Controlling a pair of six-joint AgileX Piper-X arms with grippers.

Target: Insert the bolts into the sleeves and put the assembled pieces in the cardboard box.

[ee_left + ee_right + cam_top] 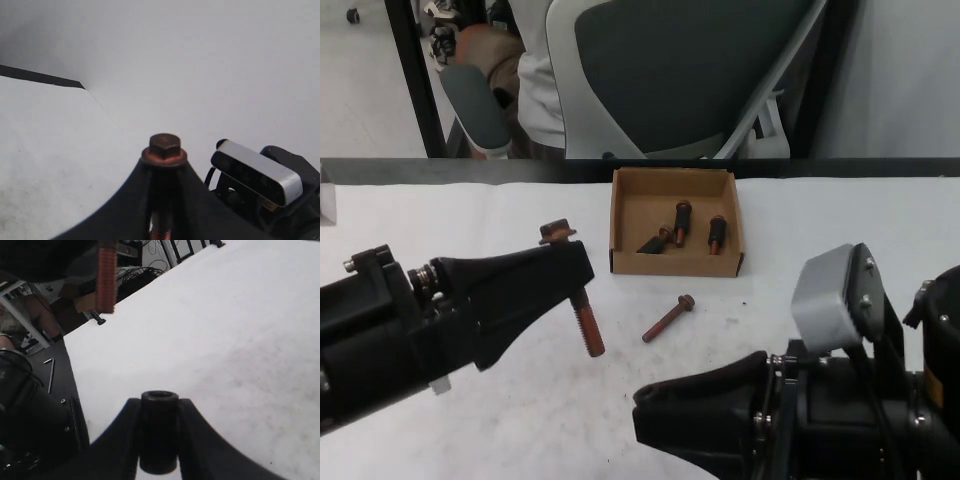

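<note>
White bench [470,215] spreads under our high view. The cardboard box [672,174] at the far middle holds three assembled pieces [682,222], and a loose bolt [668,318] lies just before it. The left gripper [578,275] clamps an upright bolt [590,330], head up. From the left wrist we see its fingers [200,200] pinching below that head. From the right wrist we see the right gripper [159,405] closed around an upright black sleeve [159,440], with the bolt's threaded tip hanging farther off.

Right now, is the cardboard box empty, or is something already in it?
Not empty. The cardboard box is open-topped, and three bolt-and-sleeve pieces lie on its floor.
</note>
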